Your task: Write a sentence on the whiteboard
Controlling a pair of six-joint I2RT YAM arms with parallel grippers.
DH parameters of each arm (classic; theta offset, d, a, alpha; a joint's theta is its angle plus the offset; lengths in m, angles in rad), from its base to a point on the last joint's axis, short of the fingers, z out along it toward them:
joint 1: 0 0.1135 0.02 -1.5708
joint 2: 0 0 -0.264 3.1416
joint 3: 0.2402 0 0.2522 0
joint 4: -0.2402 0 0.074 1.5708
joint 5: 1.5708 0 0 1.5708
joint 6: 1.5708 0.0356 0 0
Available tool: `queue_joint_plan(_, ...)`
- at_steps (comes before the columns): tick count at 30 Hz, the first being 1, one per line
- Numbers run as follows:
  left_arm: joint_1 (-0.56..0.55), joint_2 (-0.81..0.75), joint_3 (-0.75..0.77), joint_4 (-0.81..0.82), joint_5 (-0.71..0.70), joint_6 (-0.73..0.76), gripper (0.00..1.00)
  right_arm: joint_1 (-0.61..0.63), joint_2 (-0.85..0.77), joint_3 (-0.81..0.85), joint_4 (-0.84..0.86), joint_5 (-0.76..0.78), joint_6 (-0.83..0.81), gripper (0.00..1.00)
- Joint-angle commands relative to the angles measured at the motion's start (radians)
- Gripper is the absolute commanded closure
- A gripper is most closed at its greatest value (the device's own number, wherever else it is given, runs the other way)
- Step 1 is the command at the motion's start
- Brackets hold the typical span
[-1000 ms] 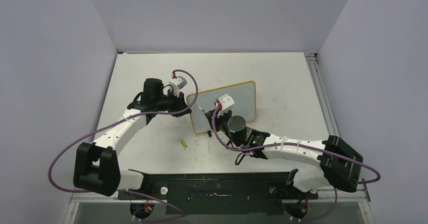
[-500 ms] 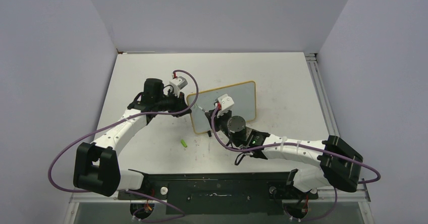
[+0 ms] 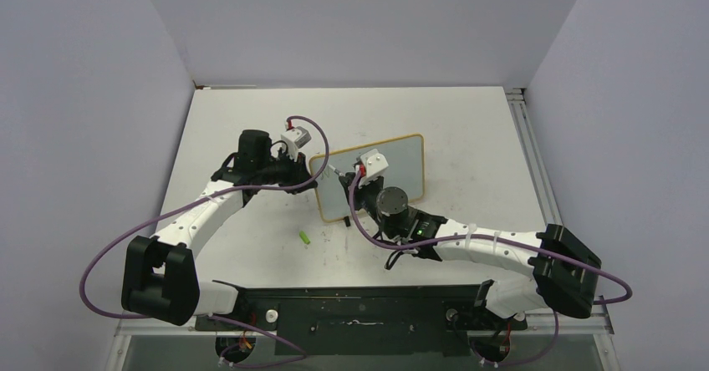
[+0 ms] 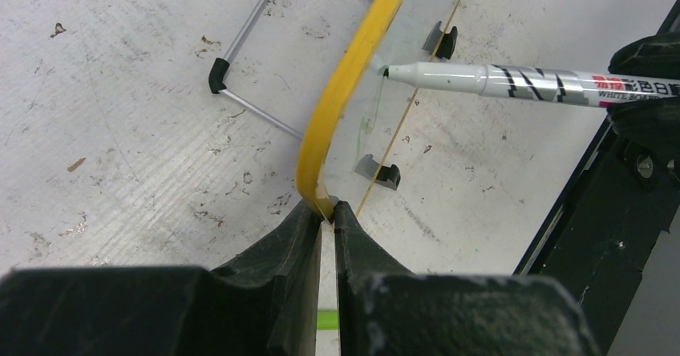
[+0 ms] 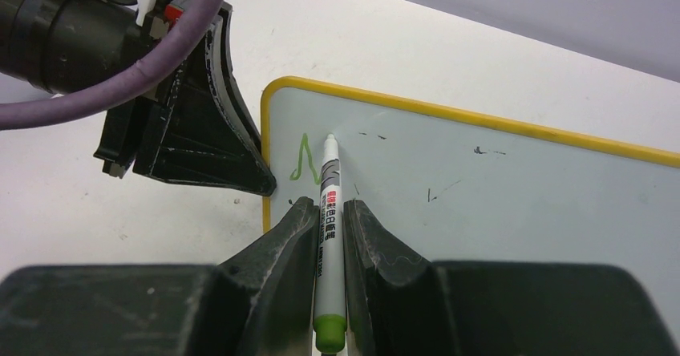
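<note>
Clamped narrow in the right gripper (image 5: 325,205): one marker (image 5: 329,240), green-ended, nib at the surface of the whiteboard (image 5: 497,196) near its upper left corner, seemingly touching; just left of the nib, the sentence (image 5: 303,159), so far a single green zigzag stroke, hardly a first letter; pinched shut on the left edge of the yellow frame, just beside that stroke, the left gripper (image 4: 327,212), steadying the board; board itself propped tilted on a wire stand (image 4: 240,51) about the middle of the worktop (image 3: 468,129), between the two arms; nearer on the worktop, a small green piece (image 3: 306,237), probably the marker's cap.

Likely to go wrong from here: too firm a push through the nib, tipping the propped board back or twisting it out of the thin pinch; too light a touch, leaving gaps in the letters; marker creeping in the jaws under side load, slanting the line; right gripper knocking the left, so close together at this corner.

Counted: two grippers, each closed on something; one marker; one whiteboard; one green stroke; one green piece; two black feet (image 4: 389,175).
</note>
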Motion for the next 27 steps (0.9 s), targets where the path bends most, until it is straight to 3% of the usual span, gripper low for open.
queue_joint_plan(1, -0.017, -0.018, 0.035, -0.026, 0.019, 0.007, 1.00, -0.012, 0.004, 0.053, 0.060, 0.044, -0.033, 0.95)
queue_joint_plan(7, -0.018, -0.018, 0.038, -0.029, 0.013, 0.008, 1.00, -0.011, 0.007, 0.052, 0.052, 0.040, -0.034, 0.95)
queue_joint_plan(17, -0.018, -0.014, 0.043, -0.036, -0.002, 0.002, 1.00, 0.004, -0.134, -0.032, 0.032, -0.062, -0.002, 0.95)
queue_joint_plan(27, -0.018, -0.009, 0.044, -0.036, -0.001, 0.001, 1.00, 0.002, -0.097, -0.061, 0.041, -0.062, 0.022, 0.95)
